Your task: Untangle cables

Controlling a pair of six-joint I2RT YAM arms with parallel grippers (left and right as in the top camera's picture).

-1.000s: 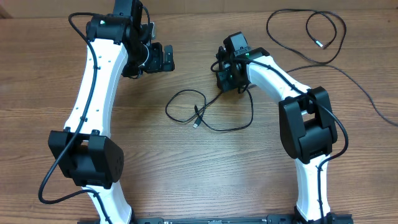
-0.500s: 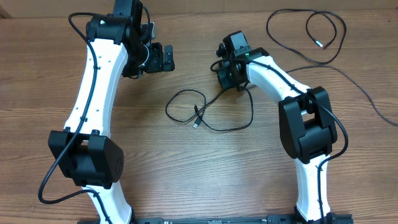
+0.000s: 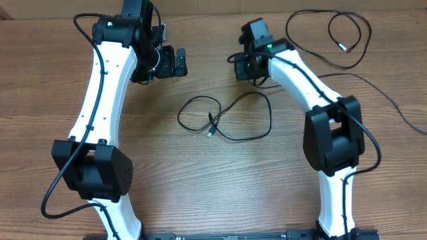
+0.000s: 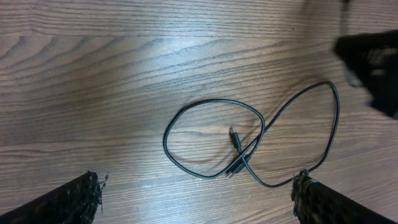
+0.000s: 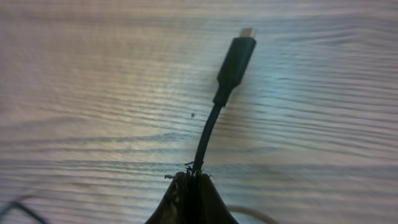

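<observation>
Only the right wrist view shows right jaws clamped on a cable below its plug; left jaws stand apart.

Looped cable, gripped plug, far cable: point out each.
Looped cable (image 4: 235, 138), left wrist view, its free plug end.
Gripped plug (image 5: 236, 61), right wrist view, middle of black body.
Far cable (image 3: 341, 46), overhead view, its plug end.

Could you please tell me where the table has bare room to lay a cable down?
Bare wood lies between the left arm and right arm, in front of the looped cable, and outside the left arm. The far right corner is crowded by a coiled cable.
</observation>
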